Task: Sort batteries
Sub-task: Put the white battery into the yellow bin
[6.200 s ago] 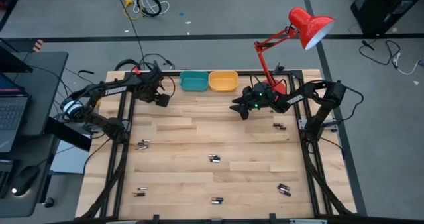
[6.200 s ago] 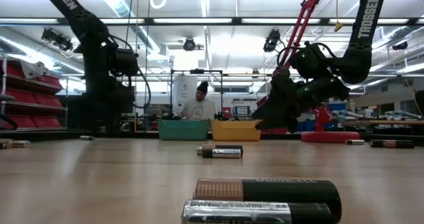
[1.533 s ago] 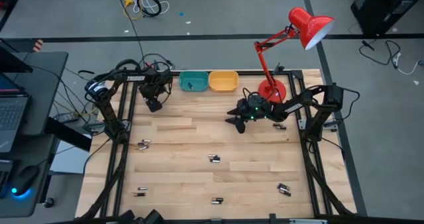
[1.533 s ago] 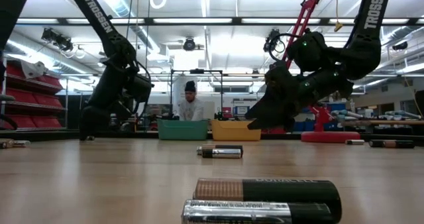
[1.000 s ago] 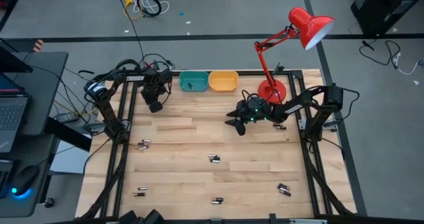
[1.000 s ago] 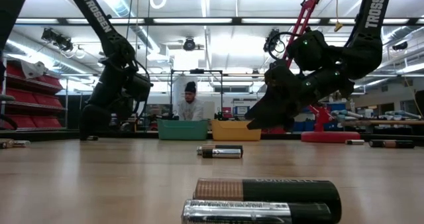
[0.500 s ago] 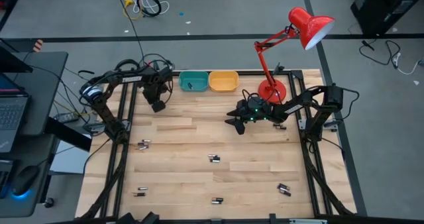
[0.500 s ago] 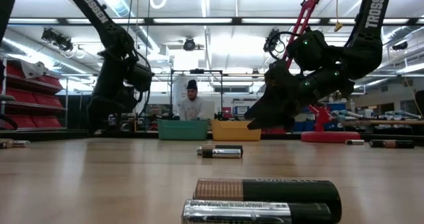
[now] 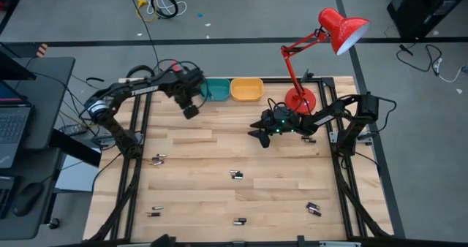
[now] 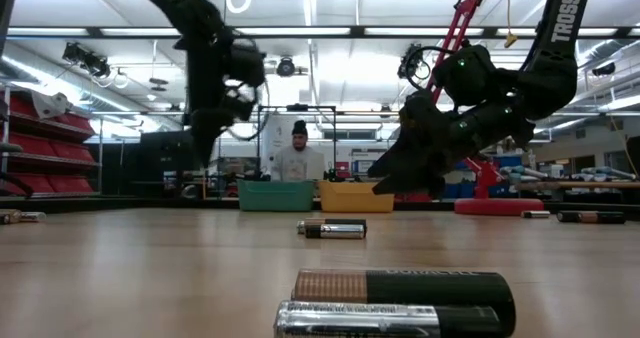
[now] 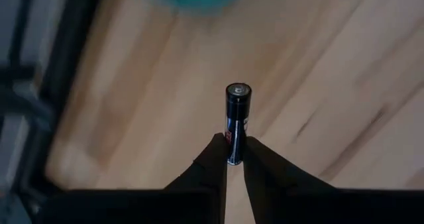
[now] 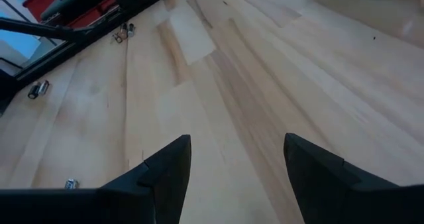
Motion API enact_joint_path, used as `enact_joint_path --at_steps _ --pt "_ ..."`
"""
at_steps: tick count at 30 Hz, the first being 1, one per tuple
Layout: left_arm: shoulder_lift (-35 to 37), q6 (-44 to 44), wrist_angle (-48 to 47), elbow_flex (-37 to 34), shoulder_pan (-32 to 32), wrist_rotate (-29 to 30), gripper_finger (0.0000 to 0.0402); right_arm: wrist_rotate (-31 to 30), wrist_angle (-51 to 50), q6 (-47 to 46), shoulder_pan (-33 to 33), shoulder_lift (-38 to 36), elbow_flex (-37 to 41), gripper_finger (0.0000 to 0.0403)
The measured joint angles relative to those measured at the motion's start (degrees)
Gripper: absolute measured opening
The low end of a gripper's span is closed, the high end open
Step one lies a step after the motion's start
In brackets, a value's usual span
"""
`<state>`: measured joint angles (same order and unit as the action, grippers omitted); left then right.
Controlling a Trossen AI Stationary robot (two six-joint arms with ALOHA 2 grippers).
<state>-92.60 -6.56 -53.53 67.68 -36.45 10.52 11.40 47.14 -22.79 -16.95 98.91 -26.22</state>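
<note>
My left gripper hangs over the table's far left part, just beside the teal bin, shut on one battery. A yellow bin stands right of the teal one at the far edge. My right gripper hovers open over the table's far right part with nothing between its fingers. Several more batteries lie on their sides on the wood, among them one at the middle, one at the left and one at the near right. My left gripper pinches the battery's near end between its two fingertips. The battery runs in line with the fingers and sticks out past them, its metal cap facing my wrist camera. It is lifted clear of the table.
A red desk lamp stands at the far right corner behind my right arm. Two batteries lie close to the low camera, another farther back. Bare wood stretches across the table's middle. A person sits beyond the bins.
My left gripper has risen and swung toward the table's right, from the far left corner toward the teal bin, carrying the battery with it. My right gripper has shifted a little toward the near edge.
</note>
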Motion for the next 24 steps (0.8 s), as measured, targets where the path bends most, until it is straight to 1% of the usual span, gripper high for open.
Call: enact_joint_path --at_steps 5,10,12,16,20,24 --pt "-4.2 -0.6 3.9 6.7 1.9 0.2 0.0049 0.0 -0.7 0.0 0.0 0.0 0.0 0.0227" --pt "-12.0 -2.9 5.9 13.3 3.4 0.1 0.0049 0.2 -5.4 -0.2 0.0 0.0 0.0 0.0227" --pt "-15.4 -4.2 6.8 16.7 4.2 -1.2 0.0049 0.2 -7.7 -0.2 0.0 0.0 0.0 0.0227" --pt "-21.5 -5.9 7.1 24.6 5.5 -3.7 0.0049 0.4 -10.9 -0.1 0.0 0.0 -0.1 0.0227" --pt "-26.3 -8.4 7.6 32.0 6.5 -3.8 0.0049 0.5 -12.4 0.0 0.1 -0.2 -0.3 0.0227" --pt "-30.6 -8.5 7.0 37.8 6.6 -4.0 0.0049 0.1 -12.8 0.1 0.8 -0.2 -0.2 0.0227"
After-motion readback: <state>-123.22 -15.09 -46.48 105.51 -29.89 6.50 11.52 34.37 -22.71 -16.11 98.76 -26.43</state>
